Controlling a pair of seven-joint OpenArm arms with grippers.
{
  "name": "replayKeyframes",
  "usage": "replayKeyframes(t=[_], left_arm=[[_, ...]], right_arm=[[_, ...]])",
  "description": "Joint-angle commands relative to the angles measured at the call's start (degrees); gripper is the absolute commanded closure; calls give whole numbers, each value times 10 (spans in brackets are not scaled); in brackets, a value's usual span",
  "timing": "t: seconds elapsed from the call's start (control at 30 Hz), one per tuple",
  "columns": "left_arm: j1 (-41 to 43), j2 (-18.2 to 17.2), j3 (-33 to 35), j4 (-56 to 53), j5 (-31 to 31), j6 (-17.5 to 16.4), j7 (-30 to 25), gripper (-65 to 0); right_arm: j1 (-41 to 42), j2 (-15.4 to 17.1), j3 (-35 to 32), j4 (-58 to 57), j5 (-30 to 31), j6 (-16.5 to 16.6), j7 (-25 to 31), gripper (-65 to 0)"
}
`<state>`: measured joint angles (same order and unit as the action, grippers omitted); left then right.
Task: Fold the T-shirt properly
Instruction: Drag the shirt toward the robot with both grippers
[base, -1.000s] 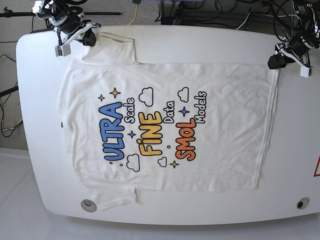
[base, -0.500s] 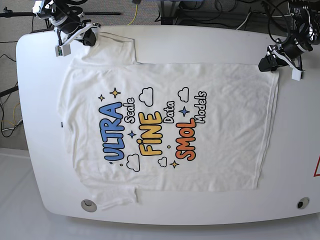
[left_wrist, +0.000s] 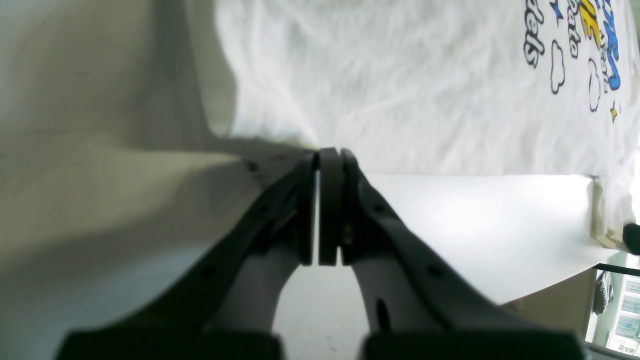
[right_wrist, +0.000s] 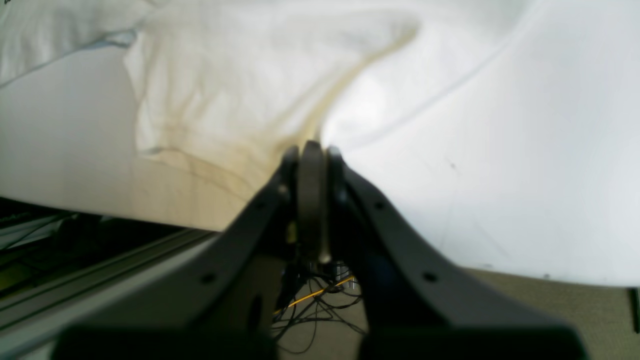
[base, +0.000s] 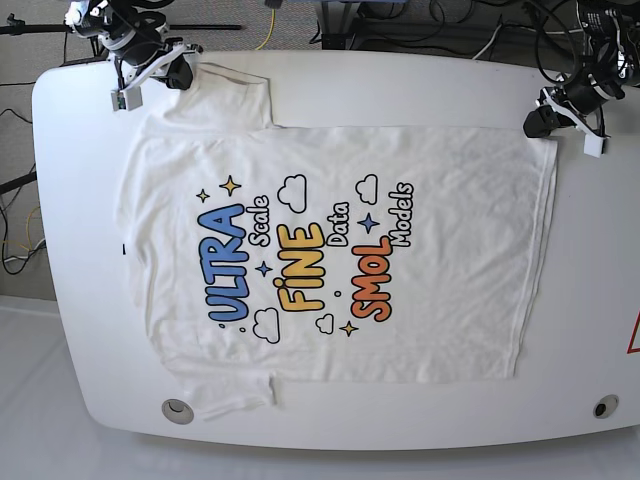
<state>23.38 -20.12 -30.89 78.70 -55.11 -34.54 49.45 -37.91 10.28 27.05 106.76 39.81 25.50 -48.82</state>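
The white T-shirt lies spread flat on the table, print up, collar end at the left of the base view and hem at the right. My right gripper sits at the far sleeve. In its wrist view the right gripper is shut, and a ridge of the T-shirt runs up from its tips. My left gripper is at the far hem corner. Its wrist view shows the left gripper shut, with the corner of the T-shirt at its tips.
The white table has rounded corners and a round insert near each front corner. Cables and stands lie beyond the far edge. A red triangle mark shows at the right border.
My left gripper came in from beyond the hem onto the shirt's far hem corner and closed there. The right gripper and the shirt kept still.
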Motion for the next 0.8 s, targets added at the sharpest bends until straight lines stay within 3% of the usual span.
replayKeyframes(t=[0.0,0.77], left_arm=[[4,-7,-4,6,3,-2,-7,0],[16,-12,-5,44,-1,-3,-4,0]], right_arm=[[-4,5,4,7,7,1,3,0],[-13,8,1,24,12,7,2,0]])
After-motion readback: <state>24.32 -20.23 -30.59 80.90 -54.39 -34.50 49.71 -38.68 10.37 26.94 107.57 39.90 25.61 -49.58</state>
